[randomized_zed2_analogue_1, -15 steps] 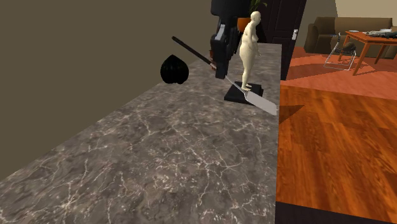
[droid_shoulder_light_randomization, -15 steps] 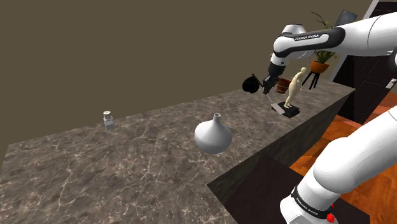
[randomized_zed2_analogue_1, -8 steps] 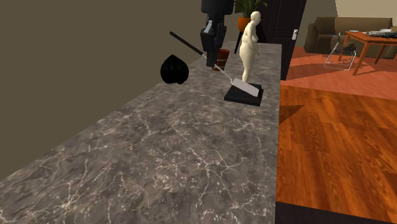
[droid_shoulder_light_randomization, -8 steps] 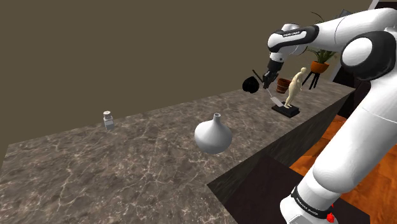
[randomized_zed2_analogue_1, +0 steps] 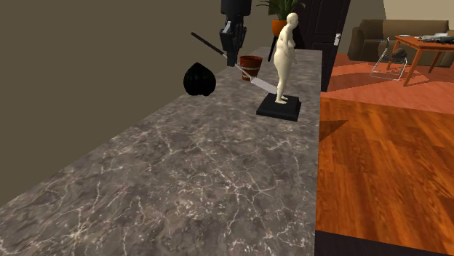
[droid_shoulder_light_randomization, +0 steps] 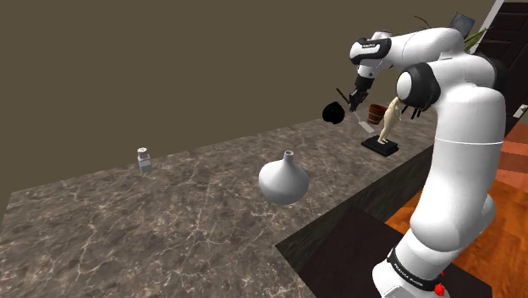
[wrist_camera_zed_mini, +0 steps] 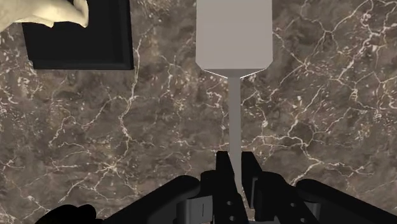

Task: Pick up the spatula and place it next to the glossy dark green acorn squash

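The spatula (wrist_camera_zed_mini: pixel 234 38) is pinched by its shank in the gripper (wrist_camera_zed_mini: pixel 236 167) and held above the veined countertop (randomized_zed2_analogue_1: pixel 189 182). The dark squash (randomized_zed2_analogue_1: pixel 198 79) is seen nearby, apparently untouched.

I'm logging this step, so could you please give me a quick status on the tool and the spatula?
Tool shut on spatula shaft, held above the counter. Dark squash by the wall. Figurine close beside the blade.
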Motion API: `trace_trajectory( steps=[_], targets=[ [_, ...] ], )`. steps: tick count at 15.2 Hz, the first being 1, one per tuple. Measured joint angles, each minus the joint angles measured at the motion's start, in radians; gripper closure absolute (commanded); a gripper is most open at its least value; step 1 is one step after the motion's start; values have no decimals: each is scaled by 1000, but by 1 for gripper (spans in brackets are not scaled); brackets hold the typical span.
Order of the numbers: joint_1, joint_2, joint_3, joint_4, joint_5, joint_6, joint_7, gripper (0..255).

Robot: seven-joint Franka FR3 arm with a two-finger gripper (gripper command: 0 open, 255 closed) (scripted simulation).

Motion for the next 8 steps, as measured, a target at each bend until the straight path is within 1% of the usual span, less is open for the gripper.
trace_trajectory(
  steps=[2, 5, 6, 7, 8],
  targets=[
    [-64, 101, 9, 140, 52, -52, -28, 255],
    [-208, 303, 43, 469, 137, -183, -45, 255],
    [-266, 382, 61, 608, 161, -236, -35, 255],
    [-296, 427, 72, 681, 174, -261, -31, 255],
    [-308, 448, 77, 709, 180, -268, -30, 255]
  ],
)
